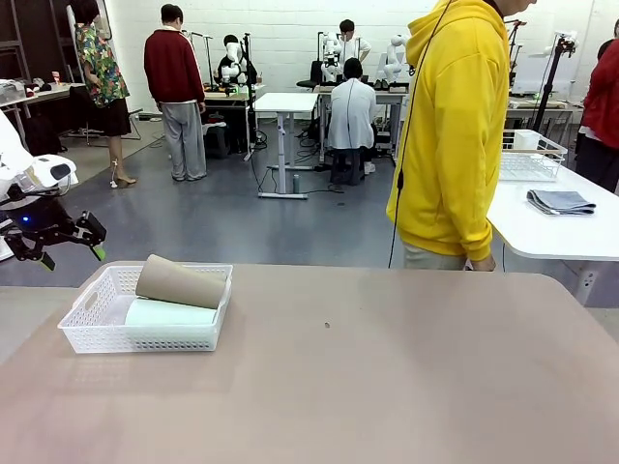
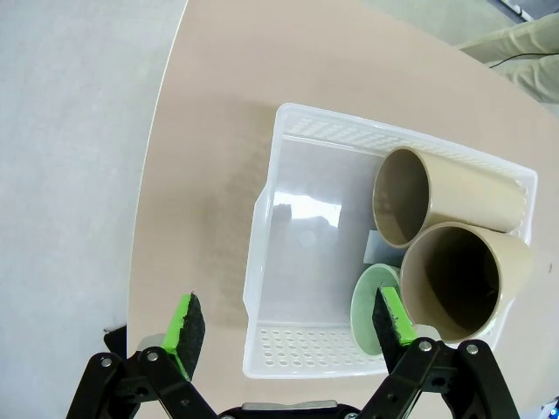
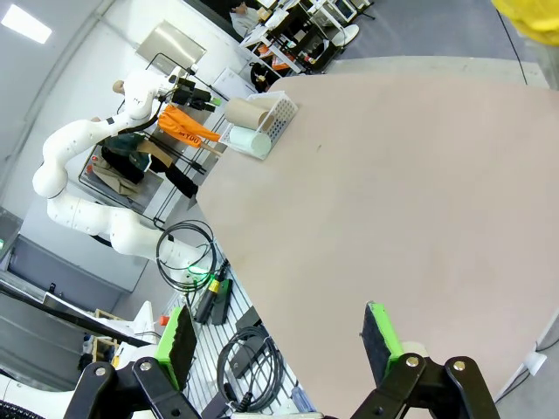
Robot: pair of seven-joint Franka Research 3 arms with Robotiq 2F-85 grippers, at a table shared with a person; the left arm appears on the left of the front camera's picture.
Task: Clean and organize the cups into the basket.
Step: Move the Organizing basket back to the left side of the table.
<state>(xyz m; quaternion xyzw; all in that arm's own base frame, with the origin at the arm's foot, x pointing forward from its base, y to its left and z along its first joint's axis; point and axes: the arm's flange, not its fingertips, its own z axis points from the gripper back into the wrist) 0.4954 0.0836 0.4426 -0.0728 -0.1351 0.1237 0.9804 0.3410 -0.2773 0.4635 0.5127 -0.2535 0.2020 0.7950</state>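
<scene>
The white basket (image 1: 135,338) stands at the table's left end. In it lie two brown cups (image 2: 410,196) (image 2: 458,279) and a pale mint cup (image 2: 374,301), all on their sides against one end. From the front, a brown cup (image 1: 181,283) rests above the mint cup (image 1: 169,313). My left gripper (image 1: 73,255) hangs open off the table's left edge, above and beside the basket (image 2: 301,244), with nothing in it. My right gripper (image 3: 275,336) is open and empty at the near end of the table, with the basket (image 3: 281,113) a long way off.
A person in a yellow hoodie (image 1: 455,135) stands at the far edge on the right. The brown tabletop (image 1: 387,367) spreads wide to the right of the basket. Behind stands a white table with a wire rack (image 1: 530,155) and a folded cloth (image 1: 561,201).
</scene>
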